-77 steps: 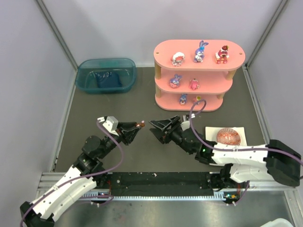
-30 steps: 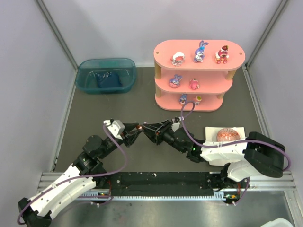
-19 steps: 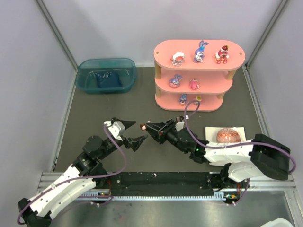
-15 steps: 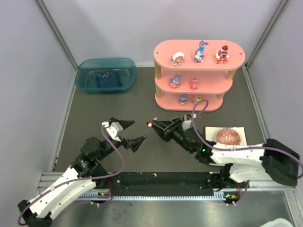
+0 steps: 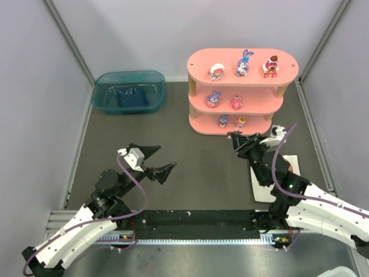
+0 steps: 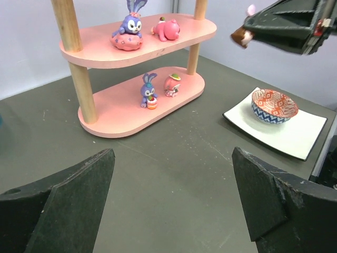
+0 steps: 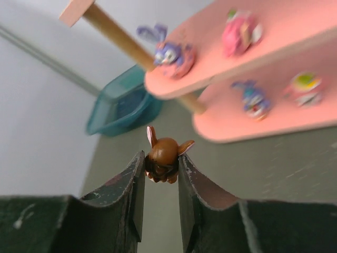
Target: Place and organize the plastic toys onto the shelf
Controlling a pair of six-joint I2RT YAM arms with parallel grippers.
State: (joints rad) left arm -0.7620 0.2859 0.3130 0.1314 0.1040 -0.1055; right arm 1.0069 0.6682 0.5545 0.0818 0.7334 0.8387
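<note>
I have the right gripper raised just in front of the pink three-tier shelf with oval boards and pale wooden posts, close to its bottom board. Its fingers are clamped on a tiny brown plastic figurine with upright ears, gripping the body just below the ears. The left gripper hangs over the dark bench, well apart from the shelf on its bin side, with its fingers spread wide and nothing between them. Other small figurines already stand on all three boards, among them a purple-blue long-eared bunny on the top one. I judge the brown toy to be very light, rigid and smooth, so it could slip or twist in a loose pinch. With such a small base it may topple on release, so I would hold it by the body, never the thin ears.
</note>
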